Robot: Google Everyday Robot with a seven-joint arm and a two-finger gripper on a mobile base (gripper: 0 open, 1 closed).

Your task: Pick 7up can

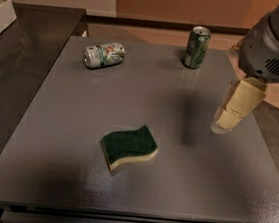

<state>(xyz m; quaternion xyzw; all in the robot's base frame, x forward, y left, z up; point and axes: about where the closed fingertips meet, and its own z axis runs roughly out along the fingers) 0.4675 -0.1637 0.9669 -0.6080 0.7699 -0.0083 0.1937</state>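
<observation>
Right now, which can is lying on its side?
The silver-white 7up can, far left; the darker green can stands upright, nearer the end effector hovering at the right.

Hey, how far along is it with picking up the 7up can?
Nothing done yet: the 7up can lies on its side at the far left of the table, untouched. In hand: the end effector hovers over the right side, away from the can. Left: reach, grasp, lift.

Silver-white 7up can (103,55) with green and red markings; dark green can (196,47); green-and-cream wavy sponge (128,147); cream gripper (224,122) at right, over grey table (47,173).
</observation>
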